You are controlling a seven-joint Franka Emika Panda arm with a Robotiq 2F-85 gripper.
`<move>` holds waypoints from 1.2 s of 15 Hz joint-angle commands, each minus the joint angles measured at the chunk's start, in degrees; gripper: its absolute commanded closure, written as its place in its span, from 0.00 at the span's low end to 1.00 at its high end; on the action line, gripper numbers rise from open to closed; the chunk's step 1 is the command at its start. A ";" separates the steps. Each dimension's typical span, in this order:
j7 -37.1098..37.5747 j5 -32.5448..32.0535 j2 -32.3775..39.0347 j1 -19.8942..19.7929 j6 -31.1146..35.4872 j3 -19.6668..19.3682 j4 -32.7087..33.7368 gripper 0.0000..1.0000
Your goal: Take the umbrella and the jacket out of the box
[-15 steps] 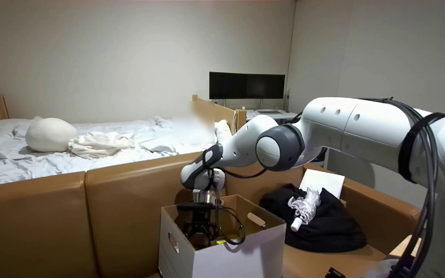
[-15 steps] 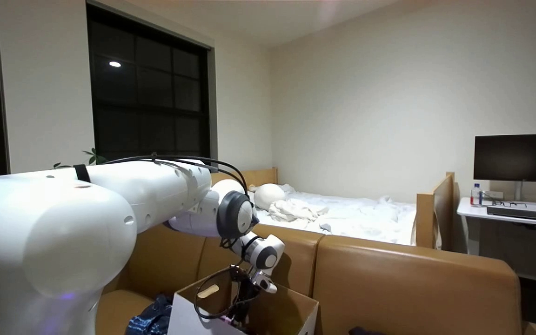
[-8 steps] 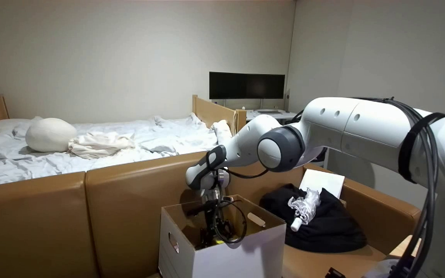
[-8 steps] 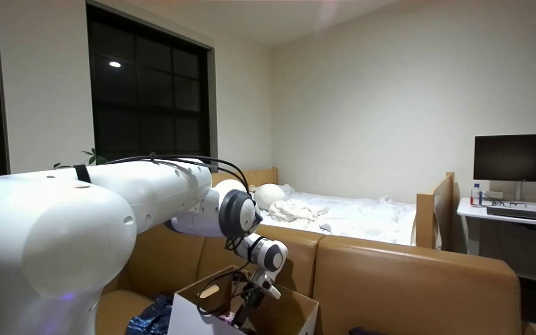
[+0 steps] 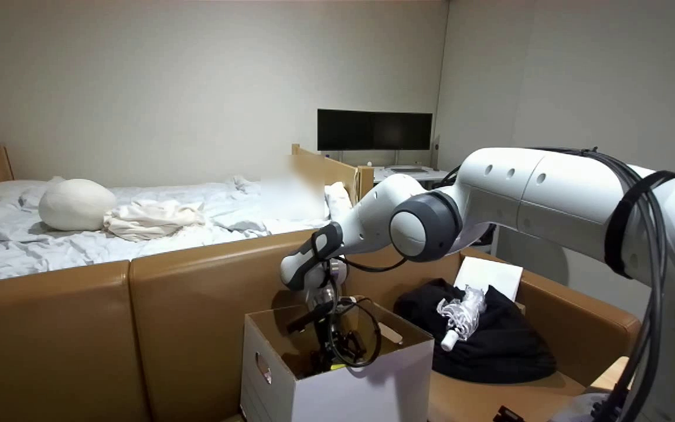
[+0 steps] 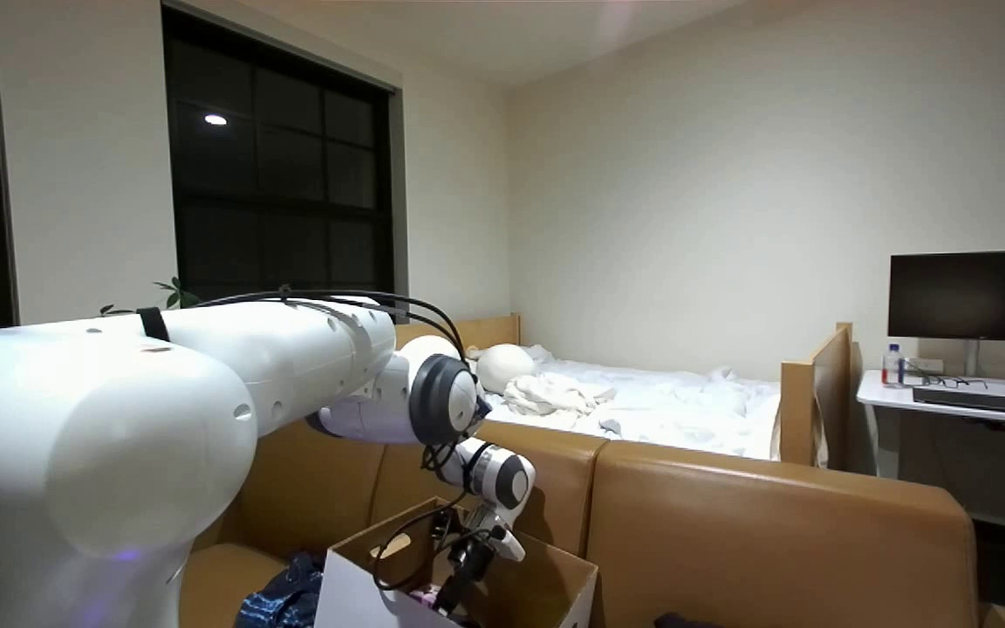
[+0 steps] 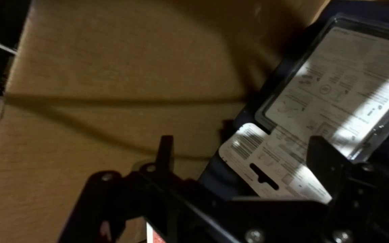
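Note:
The white cardboard box (image 5: 367, 392) stands on the brown sofa, also in an exterior view (image 6: 363, 602). My gripper (image 7: 242, 143) is inside it, tilted, with fingers wide apart and nothing between them. In the wrist view it is above a clear plastic package with a printed card (image 7: 329, 84). Dark navy cloth (image 7: 219, 182) lies under the package; I cannot tell if it is the jacket. A folded white, clear umbrella (image 5: 465, 313) lies outside the box on a black cloth heap (image 5: 501, 351). The gripper's fingertips are hidden by the box in both exterior views.
The box's brown inner wall (image 7: 113, 67) is close to the left finger. A yellow thing (image 5: 337, 367) and a pink thing (image 6: 422, 597) show inside the box. Blue patterned cloth (image 6: 284, 597) lies beside the box. The sofa back (image 5: 208, 316) rises behind it.
The gripper has moved right within the box in the first exterior view and tilted, mostly in the first half second. Since then it has only tilted a little more. The umbrella and black cloth are unmoved.

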 commanded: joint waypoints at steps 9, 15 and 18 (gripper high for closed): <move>-10.38 -1.76 0.13 0.71 15.26 2.13 -1.64 0.00; -18.29 -0.86 1.09 0.98 31.04 4.16 -2.73 0.00; -19.12 -0.15 1.22 0.45 33.79 4.65 -3.54 0.00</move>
